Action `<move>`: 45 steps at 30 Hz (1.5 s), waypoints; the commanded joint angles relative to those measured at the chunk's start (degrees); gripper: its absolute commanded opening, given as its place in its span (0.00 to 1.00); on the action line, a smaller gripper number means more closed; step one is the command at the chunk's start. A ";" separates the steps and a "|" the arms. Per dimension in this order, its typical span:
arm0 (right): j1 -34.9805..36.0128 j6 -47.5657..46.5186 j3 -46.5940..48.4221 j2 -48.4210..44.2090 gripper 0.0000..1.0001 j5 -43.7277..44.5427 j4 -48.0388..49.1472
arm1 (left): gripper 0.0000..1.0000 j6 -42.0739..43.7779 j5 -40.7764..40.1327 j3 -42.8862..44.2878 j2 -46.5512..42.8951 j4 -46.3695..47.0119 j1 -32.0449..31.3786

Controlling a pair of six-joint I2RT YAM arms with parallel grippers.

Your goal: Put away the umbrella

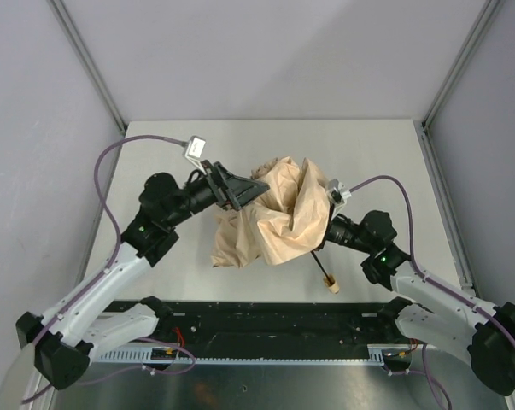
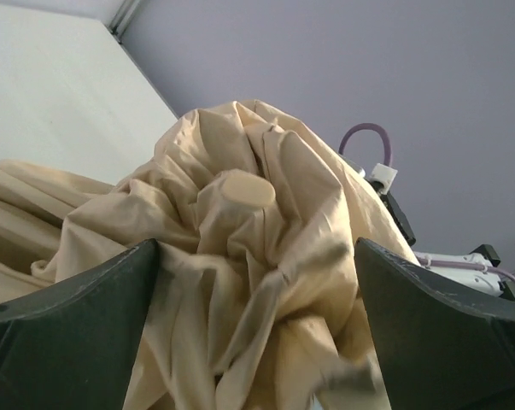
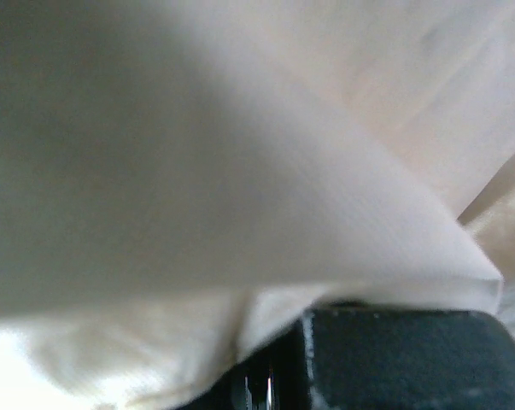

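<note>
- Now, from above, we see the umbrella (image 1: 278,213) in the middle of the table (image 1: 368,154), its cloth crumpled and its handle (image 1: 331,286) toward the near edge. The left gripper (image 1: 240,190) is at one side of the cloth, and the right gripper (image 1: 328,220) is buried in the other.
- At the left wrist, both fingers (image 2: 78,325) stand wide apart, with cloth bulging between them and nothing clamped.
- At the right wrist, cloth covers almost everything. We judge the jaws are pinched on a fold.
- We think the step is gathering the cloth. Next, the left gripper needs a fresh fold.
</note>
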 commanded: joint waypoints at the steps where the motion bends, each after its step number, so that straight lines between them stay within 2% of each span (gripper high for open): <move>1: 2.49 -2.46 2.24 -1.20 0.00 1.18 4.72 | 0.99 -1.49 -7.85 1.58 1.90 5.11 -4.38; 4: 5.33 -4.92 3.18 -0.44 0.00 2.72 2.67 | 0.99 -1.41 -10.09 1.74 3.99 7.34 -5.70; 12: 13.60 -14.30 5.86 -1.92 0.00 9.59 -6.69 | 1.00 0.15 -6.08 3.37 9.29 9.32 -5.33; 15: 17.01 -17.79 7.14 -2.92 0.00 12.90 -10.48 | 0.90 0.44 -4.29 3.31 10.00 9.40 -4.44; 18: 19.32 -20.07 8.10 -3.39 0.00 15.12 -13.07 | 0.72 0.74 -1.21 3.81 11.19 9.94 -3.45; 21: 20.28 -20.91 8.58 -3.69 0.00 17.68 -15.92 | 0.39 2.09 2.79 4.67 12.15 10.93 -2.12; 22: 20.39 -20.52 8.58 -3.91 0.04 19.13 -17.53 | 0.28 2.94 3.87 4.80 12.12 11.12 -1.59; 23: 20.52 -19.93 8.45 -4.19 0.17 20.74 -19.21 | 0.18 3.80 4.41 4.87 11.89 11.25 -1.07; 24: 20.55 -19.02 8.12 -4.60 0.34 22.38 -21.06 | 0.10 4.72 4.68 4.78 11.55 11.41 -0.45; 25: 20.61 -17.90 7.74 -5.02 0.47 24.39 -23.40 | 0.05 5.66 4.77 4.64 10.99 11.62 0.25; 26: 20.68 -16.60 7.50 -5.67 0.56 26.66 -26.01 | 0.03 6.75 4.81 4.35 10.40 11.90 0.91; 29: 20.62 -11.88 7.01 -8.94 0.70 31.98 -36.39 | 0.00 10.01 5.97 3.62 8.66 13.36 2.97; 35: 20.59 -4.60 7.05 -22.17 0.78 39.21 -54.55 | 0.00 14.83 6.89 1.63 5.43 15.86 5.91; 37: 20.58 -2.25 8.77 -26.30 0.75 40.93 -56.40 | 0.00 15.80 8.02 0.80 4.78 16.75 6.08; 39: 20.49 0.05 11.95 -26.83 0.65 41.23 -54.62 | 0.00 16.59 9.91 -0.16 4.49 17.91 6.13; 41: 20.44 1.72 15.71 -23.47 0.56 39.88 -50.64 | 0.00 17.07 11.75 -1.15 4.06 19.06 6.09; 43: 20.41 2.74 20.28 -17.64 0.50 37.39 -47.40 | 0.00 16.34 9.88 -2.12 3.30 19.44 6.13; 44: 20.40 3.56 22.52 -14.75 0.50 36.68 -46.41 | 0.00 15.34 7.76 -2.72 2.82 19.50 6.18; 45: 20.44 5.30 24.08 -12.42 0.57 36.41 -45.39 | 0.00 13.65 4.60 -3.42 2.05 19.49 6.12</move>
